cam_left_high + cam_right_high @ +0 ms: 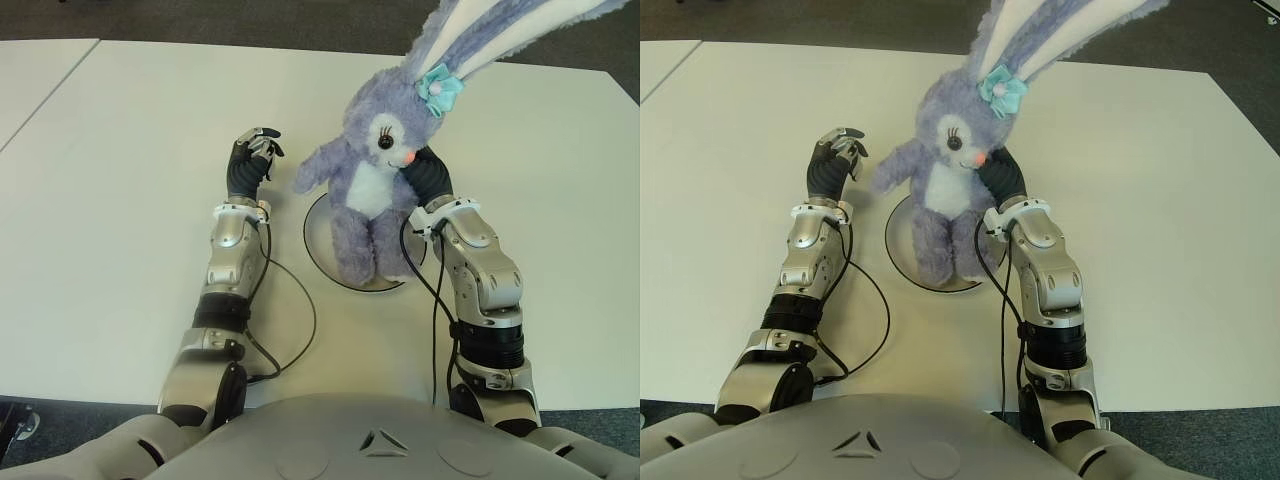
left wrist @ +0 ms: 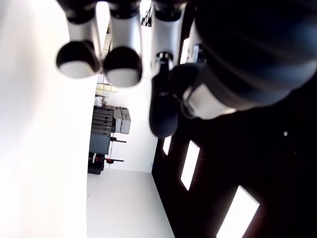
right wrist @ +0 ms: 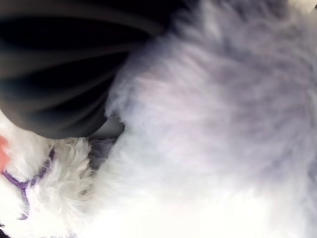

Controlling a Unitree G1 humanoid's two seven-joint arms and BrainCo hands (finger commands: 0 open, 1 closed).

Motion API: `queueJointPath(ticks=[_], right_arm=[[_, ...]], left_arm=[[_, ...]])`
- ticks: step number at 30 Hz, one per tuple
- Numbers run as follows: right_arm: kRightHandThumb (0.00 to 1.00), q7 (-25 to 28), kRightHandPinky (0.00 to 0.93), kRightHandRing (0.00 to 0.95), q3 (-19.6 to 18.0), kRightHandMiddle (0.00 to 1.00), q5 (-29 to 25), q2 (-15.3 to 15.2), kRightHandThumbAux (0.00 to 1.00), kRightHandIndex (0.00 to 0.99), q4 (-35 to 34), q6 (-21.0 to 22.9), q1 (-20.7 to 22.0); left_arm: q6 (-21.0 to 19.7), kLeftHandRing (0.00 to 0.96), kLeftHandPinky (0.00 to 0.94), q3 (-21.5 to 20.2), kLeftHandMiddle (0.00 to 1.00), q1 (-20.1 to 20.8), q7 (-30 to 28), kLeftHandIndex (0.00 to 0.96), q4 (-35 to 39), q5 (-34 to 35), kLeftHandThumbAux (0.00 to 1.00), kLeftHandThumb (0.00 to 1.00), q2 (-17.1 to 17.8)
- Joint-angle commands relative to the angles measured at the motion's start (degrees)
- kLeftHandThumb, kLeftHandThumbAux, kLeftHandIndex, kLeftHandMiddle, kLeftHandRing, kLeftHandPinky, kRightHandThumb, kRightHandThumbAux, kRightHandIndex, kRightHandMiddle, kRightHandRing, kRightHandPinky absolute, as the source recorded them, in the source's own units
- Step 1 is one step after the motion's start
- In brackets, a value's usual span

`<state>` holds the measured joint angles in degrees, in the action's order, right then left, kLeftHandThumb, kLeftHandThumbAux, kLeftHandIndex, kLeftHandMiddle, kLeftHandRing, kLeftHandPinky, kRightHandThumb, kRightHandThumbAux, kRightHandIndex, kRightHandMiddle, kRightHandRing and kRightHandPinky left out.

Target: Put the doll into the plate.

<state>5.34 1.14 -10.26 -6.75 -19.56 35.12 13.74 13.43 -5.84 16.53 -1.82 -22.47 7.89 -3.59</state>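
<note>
A purple plush bunny doll with long ears and a teal bow stands upright, its feet down on the white round plate at the table's middle. My right hand is shut on the doll's body from the right side; the right wrist view is filled with the doll's fur against the dark palm. My left hand shows just left of the doll's outstretched arm, apart from it, with its fingers curled and nothing in them.
The white table stretches wide on both sides of the plate. A second white table adjoins at the far left. Black cables run along both forearms near the table's front edge.
</note>
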Motion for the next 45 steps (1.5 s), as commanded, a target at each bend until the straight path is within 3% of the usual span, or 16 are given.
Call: queueJointPath(ticks=[1,9,33,36,37,40,43,45], right_arm=[[0.971,-0.3,0.884,0.874,-0.4,0.498,1.7,-0.3,0.625,0.849,3.6,-3.4,-2.0],[0.971,-0.6,0.883,0.869,-0.4,0.498,3.1,-0.4,0.624,0.833,6.8,-7.4,-2.5],[0.97,0.0,0.874,0.854,0.1,0.499,4.7,-1.8,0.623,0.784,7.0,-4.0,-2.1],[0.971,0.1,0.834,0.827,0.4,0.499,5.2,-2.3,0.622,0.726,7.2,-4.2,-2.2],[0.93,0.1,0.803,0.805,0.5,0.522,5.3,-2.4,0.641,0.61,7.2,-4.2,-2.2],[0.88,0.2,0.756,0.767,0.7,0.548,5.9,-2.6,0.664,0.467,7.1,-3.9,-2.3],[0.862,0.2,0.728,0.733,1.2,0.544,6.8,-3.2,0.674,0.415,7.0,-4.2,-2.3],[0.91,0.3,0.704,0.646,1.5,0.506,7.5,-3.6,0.672,0.37,7.0,-4.7,-2.4]], left_arm=[[-1.2,0.888,0.865,0.2,0.885,-6.2,0.0,0.441,-2.8,0.4,0.706,0.708,-1.8],[-1.1,0.887,0.866,0.5,0.884,-6.3,-0.1,0.442,-2.7,0.4,0.706,0.708,-1.8],[-1.4,0.887,0.865,0.7,0.884,-6.9,0.1,0.441,-1.4,0.3,0.706,0.708,-2.2],[-1.4,0.888,0.866,0.9,0.884,-7.2,0.0,0.441,-1.1,0.3,0.706,0.707,-2.2],[-1.4,0.888,0.867,0.9,0.885,-7.2,0.0,0.441,-1.0,0.2,0.706,0.707,-2.2],[-1.5,0.889,0.867,1.0,0.885,-7.5,0.0,0.441,-0.7,0.2,0.707,0.707,-2.2],[-1.6,0.889,0.866,1.0,0.885,-7.6,0.1,0.441,-0.5,0.3,0.707,0.707,-2.3],[-1.7,0.889,0.866,1.1,0.885,-7.7,0.1,0.441,-0.3,0.3,0.707,0.707,-2.4]])
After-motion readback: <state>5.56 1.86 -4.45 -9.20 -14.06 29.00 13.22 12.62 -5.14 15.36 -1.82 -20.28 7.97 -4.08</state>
